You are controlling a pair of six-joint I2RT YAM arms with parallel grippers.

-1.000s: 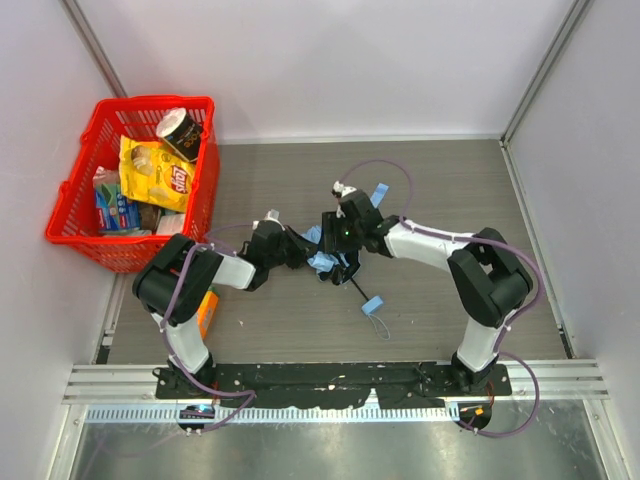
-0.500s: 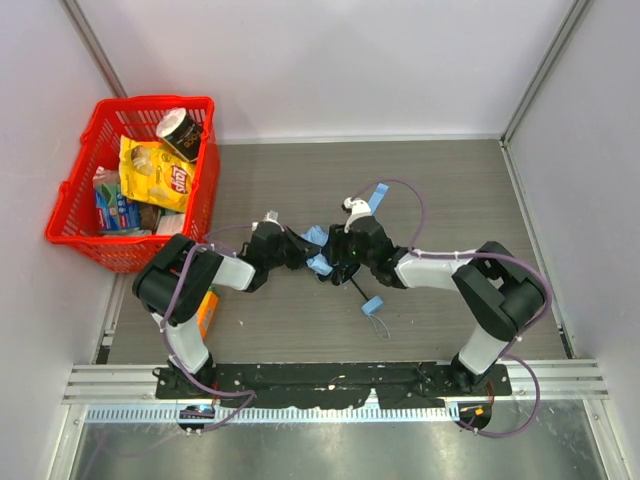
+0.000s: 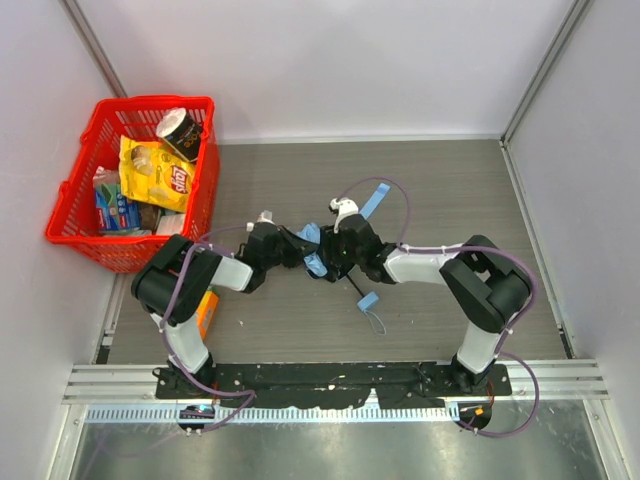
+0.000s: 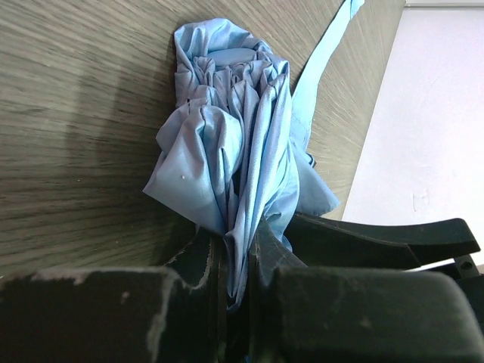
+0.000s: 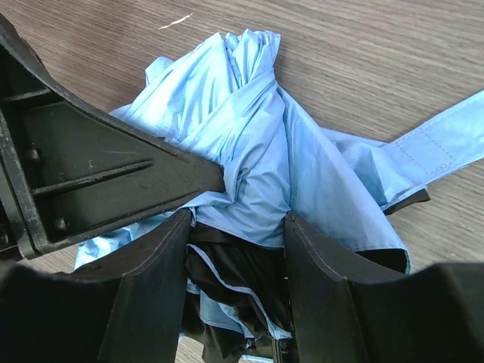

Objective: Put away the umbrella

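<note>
1. Jaws of the left gripper are closed on a fold of the umbrella, with the cloth pinched between them. Those of the right gripper stand partly apart and clasp the thicker part of the bundle, with cloth pressed against both inner faces.
2. Both grippers meet over the middle of the table, one reaching in from each side. The left gripper's finger lies against the cloth just beside the right gripper's fingers.
3. Open room: bare wood-grain surface extends on the far side and to the right of the bundle, up to the white walls. The near edge is taken up by the rail that carries the arm bases.
4. Umbrella: plain light-blue cloth, crumpled into loose pleats and lying on the table. The right wrist view shows dark inner folds beneath the blue. A flat blue strap trails toward the far side. A thin black shaft projects toward the near right and ends at a small blue piece with a thin loop.
5. Container: a red basket stands at the far-left corner, well apart from the umbrella. It holds a yellow crisp bag, a dark cup tilted on top, and a blue-and-white packet. Other contents are too hidden to name.
6. An orange pack lies just beside the left arm, partly hidden by it.
</note>
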